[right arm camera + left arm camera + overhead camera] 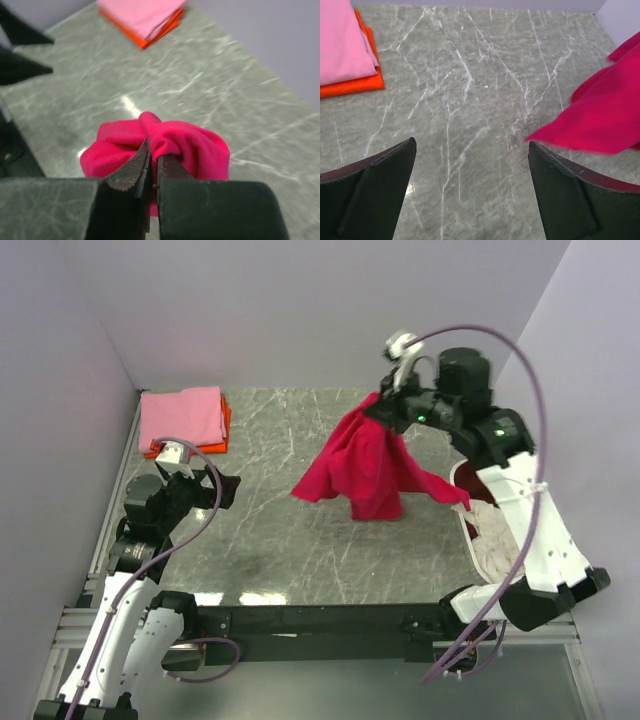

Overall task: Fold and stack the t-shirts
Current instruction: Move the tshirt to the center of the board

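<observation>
The right end effector (152, 150) is pinched tight on a bunched fold of the crimson t-shirt (368, 465). The shirt hangs over the right half of the marble tabletop (290, 550), with one corner trailing to the rim of the white basket (470, 530). The left end effector (470, 150) hovers spread wide and empty, near the folded pink t-shirt (183, 417) that lies on the orange t-shirt (226, 423) in the far left corner.
</observation>
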